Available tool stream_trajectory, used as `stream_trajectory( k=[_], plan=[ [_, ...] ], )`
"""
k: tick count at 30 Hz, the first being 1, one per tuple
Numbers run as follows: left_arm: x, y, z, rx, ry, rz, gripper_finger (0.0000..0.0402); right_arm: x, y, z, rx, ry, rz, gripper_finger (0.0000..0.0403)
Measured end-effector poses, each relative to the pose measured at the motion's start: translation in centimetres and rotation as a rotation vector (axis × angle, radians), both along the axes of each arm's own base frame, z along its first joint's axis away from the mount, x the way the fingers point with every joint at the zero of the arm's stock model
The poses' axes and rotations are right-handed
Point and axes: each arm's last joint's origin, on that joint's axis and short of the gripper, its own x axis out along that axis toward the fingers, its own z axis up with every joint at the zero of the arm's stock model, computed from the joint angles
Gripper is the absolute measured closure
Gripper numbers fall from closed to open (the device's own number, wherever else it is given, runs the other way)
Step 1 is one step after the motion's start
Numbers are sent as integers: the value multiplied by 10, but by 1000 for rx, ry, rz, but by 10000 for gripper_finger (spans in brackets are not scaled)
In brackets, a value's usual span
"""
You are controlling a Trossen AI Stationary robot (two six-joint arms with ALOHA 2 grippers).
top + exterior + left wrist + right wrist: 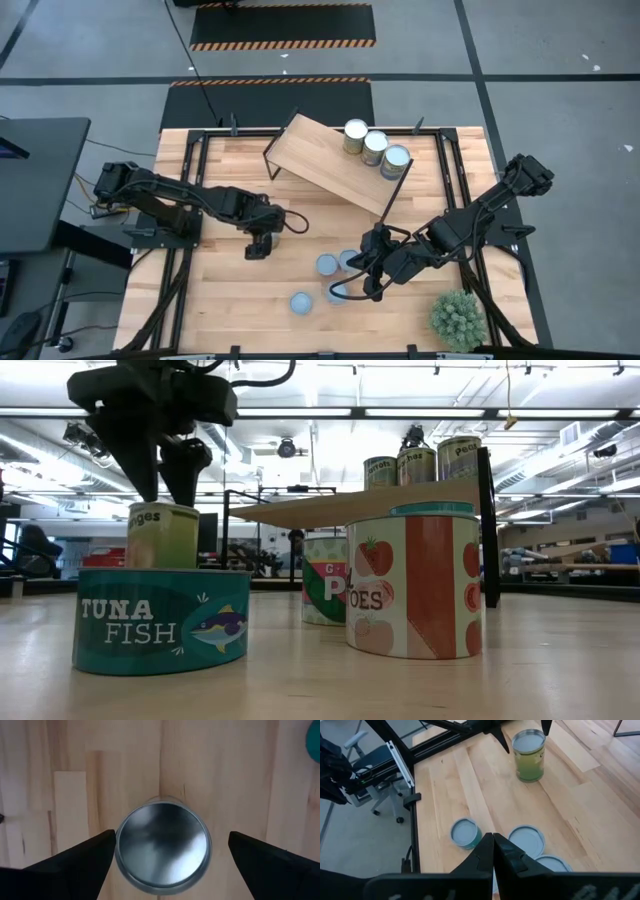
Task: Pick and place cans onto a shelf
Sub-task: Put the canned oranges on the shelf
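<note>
Tuna can point(161, 619): on table, nearest the low camera, unplaced. Shelf point(330, 163): three cans point(374, 147) up. Table cans: four or five left. Left gripper point(167, 855): open, astride green can point(529, 755). Right gripper point(493, 842): closed, empty.

- A grey concrete floor point(560, 60) surrounds the plank tabletop point(240, 300), crossed by dark taped lines.
- Beyond the tabletop's far edge lie two dark floor mats point(283, 25) edged with orange-and-black hazard stripes.
- A dark desk point(35, 185) stands off the tabletop's left edge.
- In the low view, long ceiling light strips point(420, 411) run beneath exposed ducts and pipes.
- An office chair point(372, 762) on castors stands on the floor beside the table's dark frame.
</note>
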Motion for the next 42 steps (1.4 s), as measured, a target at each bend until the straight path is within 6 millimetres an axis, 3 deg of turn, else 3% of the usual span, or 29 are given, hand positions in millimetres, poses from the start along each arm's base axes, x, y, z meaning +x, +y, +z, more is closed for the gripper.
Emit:
stream_trajectory(
  k=[15, 42],
  plan=[
    [0, 1, 15, 73, -27, -271, 5, 3, -4, 0, -4, -4, -3, 394],
    [-7, 8, -17, 28, 4, -250, 5, 4, -5, 1, -5, -6, -3, 394]
  ],
)
